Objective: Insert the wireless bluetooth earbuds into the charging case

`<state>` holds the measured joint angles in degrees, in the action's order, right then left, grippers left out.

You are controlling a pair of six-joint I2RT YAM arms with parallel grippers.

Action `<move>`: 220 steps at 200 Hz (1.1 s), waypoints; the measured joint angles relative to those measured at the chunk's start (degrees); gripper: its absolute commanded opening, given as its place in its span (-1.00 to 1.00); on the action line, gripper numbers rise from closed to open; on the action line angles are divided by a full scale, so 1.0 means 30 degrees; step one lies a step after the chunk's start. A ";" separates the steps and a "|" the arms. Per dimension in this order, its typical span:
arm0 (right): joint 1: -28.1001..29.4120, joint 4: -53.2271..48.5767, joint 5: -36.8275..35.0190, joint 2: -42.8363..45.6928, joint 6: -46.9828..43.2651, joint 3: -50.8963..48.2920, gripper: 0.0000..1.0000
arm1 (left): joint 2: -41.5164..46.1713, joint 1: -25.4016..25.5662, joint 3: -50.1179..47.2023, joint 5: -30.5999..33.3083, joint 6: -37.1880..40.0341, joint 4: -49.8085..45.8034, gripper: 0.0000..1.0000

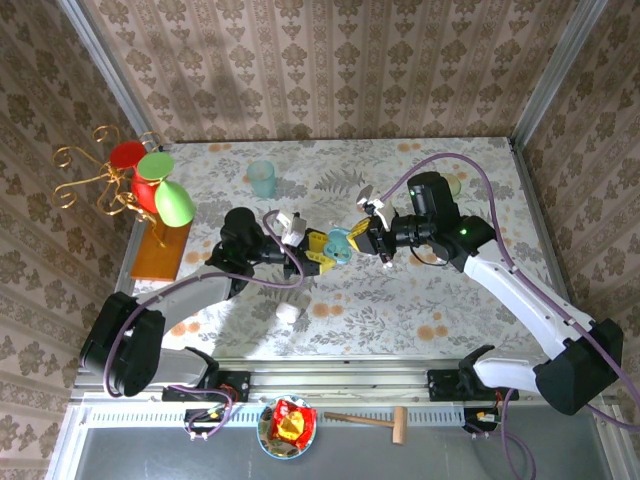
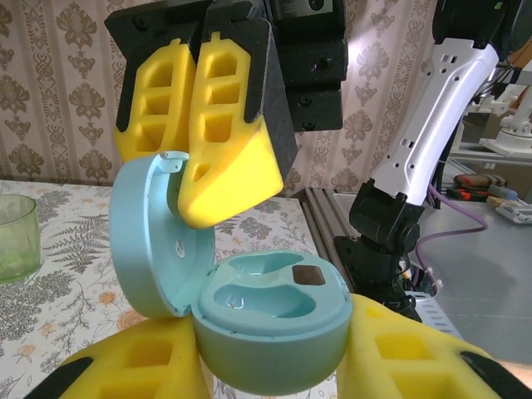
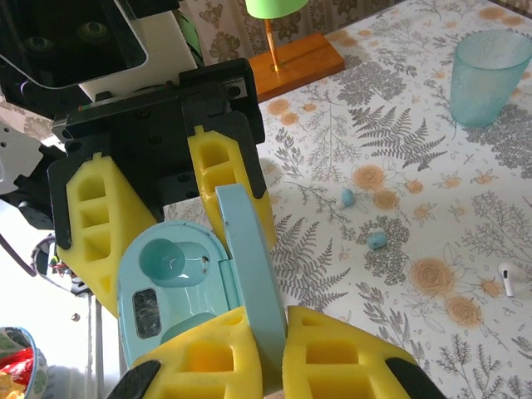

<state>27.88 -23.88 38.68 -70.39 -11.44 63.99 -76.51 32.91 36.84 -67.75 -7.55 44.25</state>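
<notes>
The light blue charging case (image 1: 341,244) is held above the middle of the table between both arms. My left gripper (image 2: 278,370) is shut on its base (image 2: 274,328), one yellow pad on each side. The lid (image 2: 150,241) stands open and both sockets look bare. My right gripper (image 3: 278,353) is shut on the lid's edge (image 3: 249,266); from the left wrist its pads (image 2: 229,141) come down from above. On the tablecloth lie two tiny bluish earbuds (image 3: 347,197) (image 3: 376,240) and a white stemmed earbud (image 3: 506,278).
A white rounded case (image 1: 288,312) lies near the front edge. A teal cup (image 1: 262,178) stands at the back and a green cup (image 2: 17,237) is behind the right arm. A wire stand with coloured glasses (image 1: 150,185) on a wooden base (image 1: 160,250) occupies the left.
</notes>
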 measured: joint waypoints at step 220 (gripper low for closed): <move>0.2178 0.0481 -0.6914 0.0823 -0.0707 -0.0131 -1.00 | -0.0597 -0.0372 0.0000 0.1588 -0.0634 0.0845 0.23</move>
<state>34.41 -22.44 17.93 -67.92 -13.56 63.59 -78.30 31.79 36.84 -62.98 -9.45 46.78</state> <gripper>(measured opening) 0.076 0.619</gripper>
